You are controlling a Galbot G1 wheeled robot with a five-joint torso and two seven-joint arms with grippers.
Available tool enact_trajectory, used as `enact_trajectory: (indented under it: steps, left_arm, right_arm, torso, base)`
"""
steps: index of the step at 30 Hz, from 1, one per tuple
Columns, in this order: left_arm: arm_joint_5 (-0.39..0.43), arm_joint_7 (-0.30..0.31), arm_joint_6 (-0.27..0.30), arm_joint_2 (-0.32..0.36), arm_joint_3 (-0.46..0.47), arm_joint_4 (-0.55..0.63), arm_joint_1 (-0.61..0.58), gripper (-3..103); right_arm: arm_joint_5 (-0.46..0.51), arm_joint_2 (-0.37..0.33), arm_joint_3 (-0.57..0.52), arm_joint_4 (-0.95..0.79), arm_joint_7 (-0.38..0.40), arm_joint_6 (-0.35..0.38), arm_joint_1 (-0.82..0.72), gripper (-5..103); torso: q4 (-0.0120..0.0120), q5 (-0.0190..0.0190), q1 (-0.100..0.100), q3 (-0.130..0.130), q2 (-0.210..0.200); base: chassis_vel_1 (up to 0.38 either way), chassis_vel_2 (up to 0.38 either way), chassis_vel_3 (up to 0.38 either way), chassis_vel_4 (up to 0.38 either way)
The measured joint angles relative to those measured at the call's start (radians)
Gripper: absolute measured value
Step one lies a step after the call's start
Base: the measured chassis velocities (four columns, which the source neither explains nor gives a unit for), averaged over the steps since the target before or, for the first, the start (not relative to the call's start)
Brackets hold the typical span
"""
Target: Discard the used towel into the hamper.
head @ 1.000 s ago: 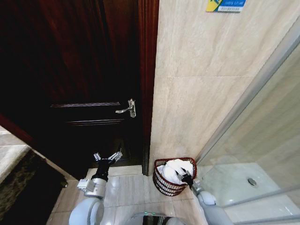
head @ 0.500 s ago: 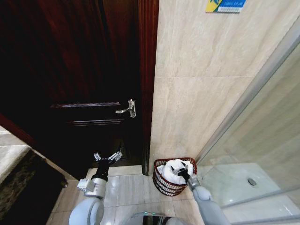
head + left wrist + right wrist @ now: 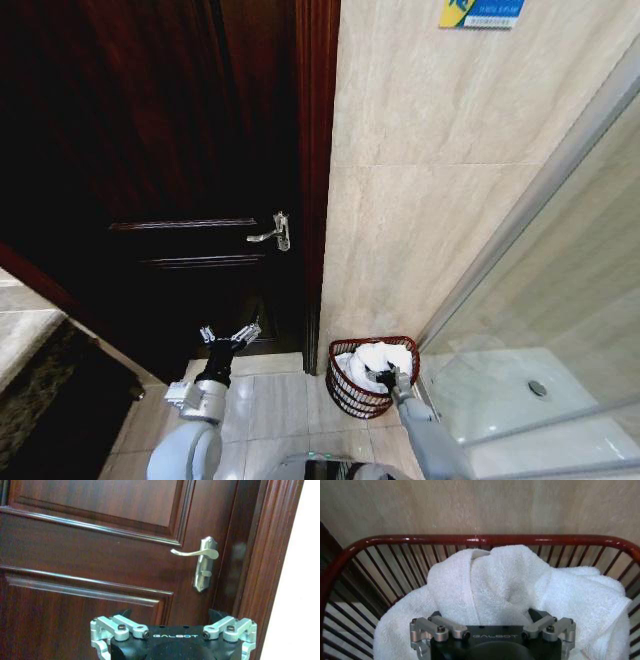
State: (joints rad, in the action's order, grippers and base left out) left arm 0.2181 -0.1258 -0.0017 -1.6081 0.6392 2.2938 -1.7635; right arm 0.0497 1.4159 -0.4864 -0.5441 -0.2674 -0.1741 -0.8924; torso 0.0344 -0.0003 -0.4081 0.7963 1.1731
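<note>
The half-round, dark reddish-brown hamper (image 3: 372, 377) with open ribbed sides is seen on the pale tiled floor (image 3: 270, 405), just beside the beige stone wall (image 3: 440, 180) and near the glass shower screen (image 3: 560, 300). A white terry towel (image 3: 378, 358) is piled inside it, and its folds lie below the rim. The right tool (image 3: 388, 379) is placed over the hamper, at the near edge of the towel. In the right wrist view the white cloth (image 3: 505, 581) is seen between the spread fingers (image 3: 540, 615), but it is not pinched. The word "GALBOT" is printed on the tool body in both wrist views. The left tool (image 3: 229, 337) is held open and empty, well apart from the hamper, before the dark wooden door (image 3: 180, 180) with a silver lever handle (image 3: 202, 560). A blue and yellow sign (image 3: 482, 11) is fixed high on the wall; its writing cannot be read.
</note>
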Motion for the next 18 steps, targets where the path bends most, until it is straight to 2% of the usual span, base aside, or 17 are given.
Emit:
enact_trajectory:
  steps: [8,12,18]
  left_arm:
    - [0.000,0.000,0.000,0.000,0.000,0.000,0.000,100]
    - [0.000,0.000,0.000,0.000,0.000,0.000,0.000,100]
    - [0.000,0.000,0.000,0.000,0.000,0.000,0.000,100]
  right_arm:
    - [-0.024,0.017,0.008,0.089,-0.033,0.101,0.108,100]
    - [-0.068,0.031,-0.004,0.147,-0.039,0.105,0.148,100]
    - [-0.078,0.036,-0.013,0.176,-0.035,0.105,0.158,100]
  torso:
    - [-0.0002,0.0002,0.000,0.000,0.000]
    - [0.0000,0.0000,0.000,0.000,0.001]
    - [0.0000,0.0002,0.000,0.000,0.001]
  base:
    - [0.000,0.000,0.000,0.000]
    - [0.000,0.000,0.000,0.000]
    - [0.000,0.000,0.000,0.000]
